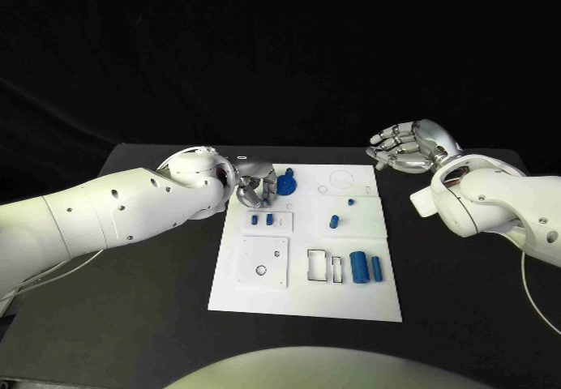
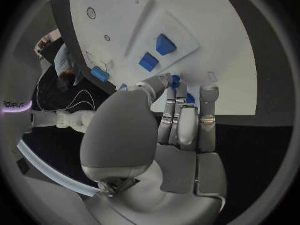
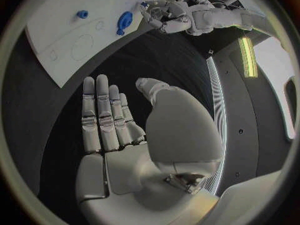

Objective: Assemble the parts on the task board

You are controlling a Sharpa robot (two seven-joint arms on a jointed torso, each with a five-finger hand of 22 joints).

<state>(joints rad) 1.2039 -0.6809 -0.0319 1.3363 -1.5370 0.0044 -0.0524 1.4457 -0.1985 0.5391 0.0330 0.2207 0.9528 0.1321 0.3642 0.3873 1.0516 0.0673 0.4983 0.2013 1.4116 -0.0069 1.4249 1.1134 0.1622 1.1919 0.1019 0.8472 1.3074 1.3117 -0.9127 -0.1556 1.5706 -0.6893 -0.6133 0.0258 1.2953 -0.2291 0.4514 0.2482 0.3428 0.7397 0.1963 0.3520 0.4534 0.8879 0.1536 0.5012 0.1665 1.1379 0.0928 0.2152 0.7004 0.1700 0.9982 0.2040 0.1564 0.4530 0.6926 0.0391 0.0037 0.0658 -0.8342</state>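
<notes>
The worktop (image 1: 140, 324) was black and flat. Behind it, everything was dark, like a black curtain or wall. From the right wrist view, a long bright strip of light (image 3: 249, 57) glowed yellow-green at the side, and a pale panel (image 3: 281, 85) stood beside it.

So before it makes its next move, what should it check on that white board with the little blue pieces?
1. Left hand at the work: ok, its fingers are at a small blue piece in front of the round blue part near the task board's far edge.
2. Firm hold on that small piece: cannot tell, the fingers hide the contact.
3. Right hand out of the way: ok, off the board with spread fingers, holding nothing.
4. Two blue cylinders waiting: ok, side by side near the board's right edge.
5. Board flat on the table: ok.
</notes>
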